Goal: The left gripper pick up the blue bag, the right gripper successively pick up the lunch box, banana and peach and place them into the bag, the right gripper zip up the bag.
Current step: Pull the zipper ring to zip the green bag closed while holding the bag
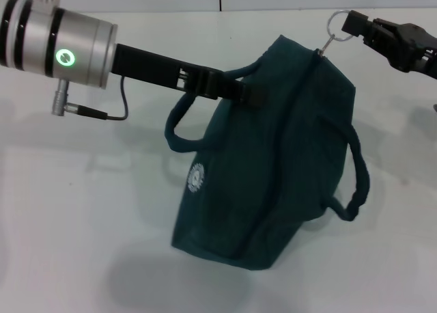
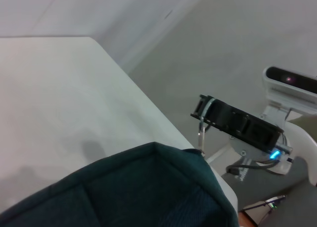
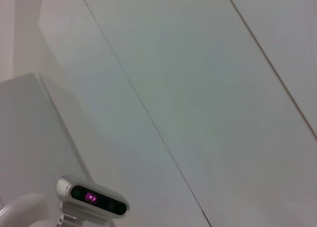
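Closest to your head camera is the left arm's silver cylinder with its green ring light (image 1: 63, 57), reaching across from the left. At its end, the left gripper (image 1: 240, 91) is clenched on the fabric beside one loop handle of the large dark teal-green fabric bag (image 1: 266, 169), holding it up so that it hangs tilted above the white table (image 1: 82, 190). You can see the bag's round white logo (image 1: 196, 177) facing you on its side, and the second loop handle (image 1: 355, 176) drooping on the right.

At the bag's top corner, the silver ring zip pull (image 1: 338, 22) is gripped in the black two-fingered right gripper (image 1: 355, 24), which comes in from the upper right. Your left wrist view shows the same: the right gripper (image 2: 204, 108) is pinched on the ring just above the bag's corner (image 2: 148, 187).

Your right wrist view shows only pale wall panels and a camera unit (image 3: 94, 197).
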